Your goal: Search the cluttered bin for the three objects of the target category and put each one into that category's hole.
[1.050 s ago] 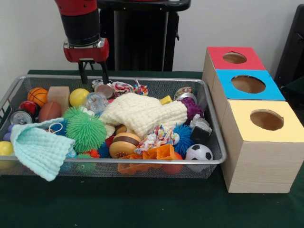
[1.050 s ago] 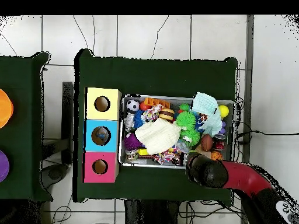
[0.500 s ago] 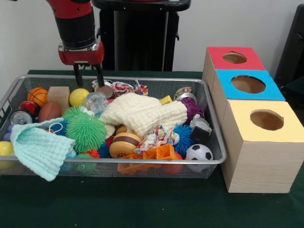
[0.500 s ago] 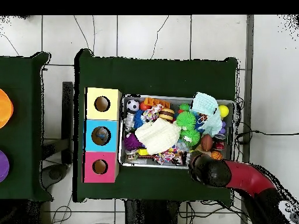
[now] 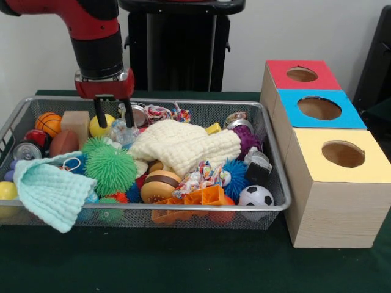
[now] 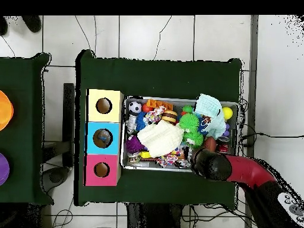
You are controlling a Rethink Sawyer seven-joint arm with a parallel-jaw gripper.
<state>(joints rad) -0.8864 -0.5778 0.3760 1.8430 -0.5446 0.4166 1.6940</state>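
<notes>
Front view: gripper (image 5: 113, 114) fingers apart, lowered into mesh bin (image 5: 183, 209) at the back, left of centre, straddling clear ball (image 5: 123, 130) beside yellow ball (image 5: 99, 125). Red (image 5: 302, 74), blue (image 5: 319, 108), yellow (image 5: 343, 154) hole boxes right of bin.

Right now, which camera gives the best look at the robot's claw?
The front view. There the gripper shows its two dark fingers open, dipping into the wire bin beside the yellow ball. In the overhead view the arm covers the fingers, so they can't be seen.
</notes>
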